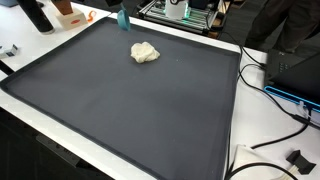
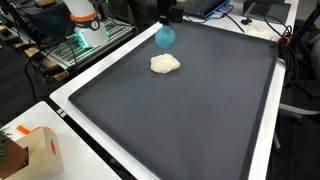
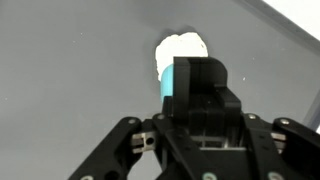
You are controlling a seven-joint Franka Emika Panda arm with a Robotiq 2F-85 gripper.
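Teal round object point(image 2: 165, 38) gripped between the half-open fingers of the pincer point(image 2: 165, 24), at one edge of the dark mat point(image 2: 180, 120). Crumpled white wad point(image 2: 165, 64) lies on the mat near them, untouched.

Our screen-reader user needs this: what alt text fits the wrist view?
A black end effector fills the lower frame, with a light blue object at its tip. Just beyond lies a white crumpled lump on a dark grey mat; a white table edge shows top right.
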